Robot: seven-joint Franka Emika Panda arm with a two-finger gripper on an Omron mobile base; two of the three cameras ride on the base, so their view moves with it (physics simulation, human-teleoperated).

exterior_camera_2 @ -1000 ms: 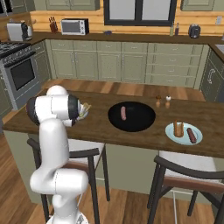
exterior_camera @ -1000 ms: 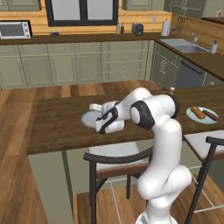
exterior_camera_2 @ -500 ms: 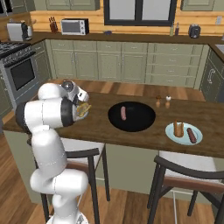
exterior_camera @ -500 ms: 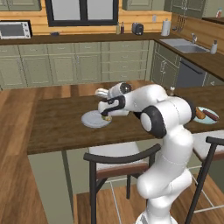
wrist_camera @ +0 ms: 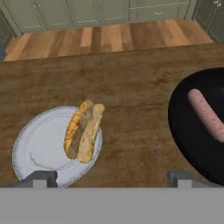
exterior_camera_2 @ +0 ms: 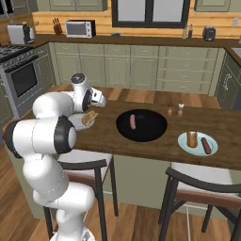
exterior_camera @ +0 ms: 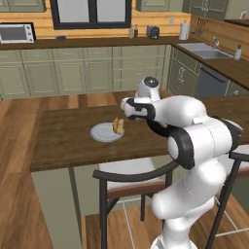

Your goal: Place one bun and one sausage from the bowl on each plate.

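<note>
Dark finger tips spread wide, gripping nothing. Belong to the gripper (wrist_camera: 112, 178), hanging over the wood counter (wrist_camera: 131, 83) between two dishes. Looks down on the grey plate (wrist_camera: 33, 148) at the lower left of the hand view. Holds one bun (wrist_camera: 85, 131) there, lying along the plate's right edge. No sausage on that plate yet.

Needs the sausage (wrist_camera: 205, 114) next, most likely. Lies in the black bowl (wrist_camera: 188, 135), to the right of the finger tips in the hand view and a little further out. Seen from the right base view, sits to the robot's right of the gripper, with the bowl near the grey plate. Alone in the bowl, close to its middle, touching nothing else.

Long and thin, slanting from upper left to lower right in the hand view. Does not sit square to the gap between the tips as things are. Calls for a turn of the hand, so that the tips close across the thin way and not along the length. Calls for a short swing to the right first, then a drop straight down.

Further right, near the counter's end: teal plate (exterior_camera_2: 197, 150), with its own bun and sausage on it. Looks done.
</note>
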